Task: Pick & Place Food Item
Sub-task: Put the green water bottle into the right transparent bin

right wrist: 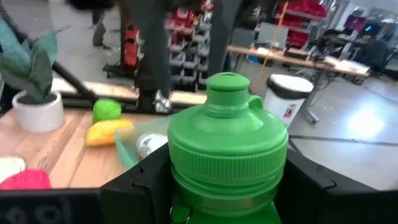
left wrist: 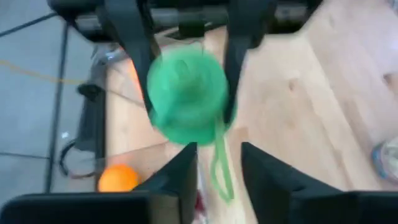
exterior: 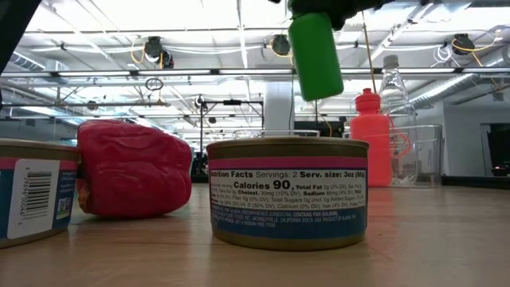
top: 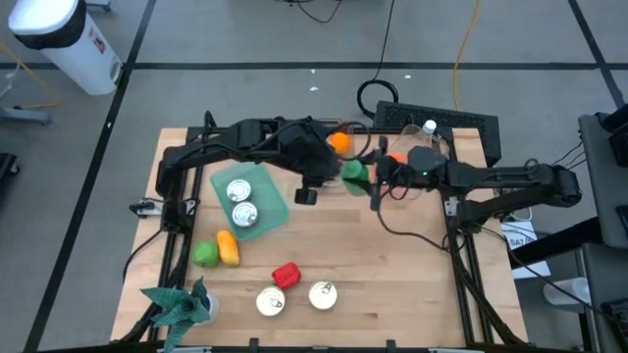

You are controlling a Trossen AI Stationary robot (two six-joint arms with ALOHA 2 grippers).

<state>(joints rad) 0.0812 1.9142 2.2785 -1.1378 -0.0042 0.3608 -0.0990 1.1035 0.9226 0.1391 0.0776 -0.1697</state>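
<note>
Nearest sits a can (exterior: pixel 287 191) with a red pepper (exterior: pixel 131 169) to its left, both on the worktop (top: pixel 392 275). Above the worktop's far middle, the right pincer (top: pixel 377 180) grips a green bottle (top: pixel 354 172). The left pincer (left wrist: pixel 217 162) faces it, jaws apart and holding nothing. Some food already sits in the tray, so I judge the task under way. An orange (top: pixel 340 142) lies just beyond, crowded by both arms.

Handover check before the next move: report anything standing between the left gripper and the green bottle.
Nothing visible blocks it. The green bottle hangs above the table, clamped in the right gripper. The left gripper faces it directly with its fingers apart; only the bottle's own green strap dangles in the gap between them.
</note>
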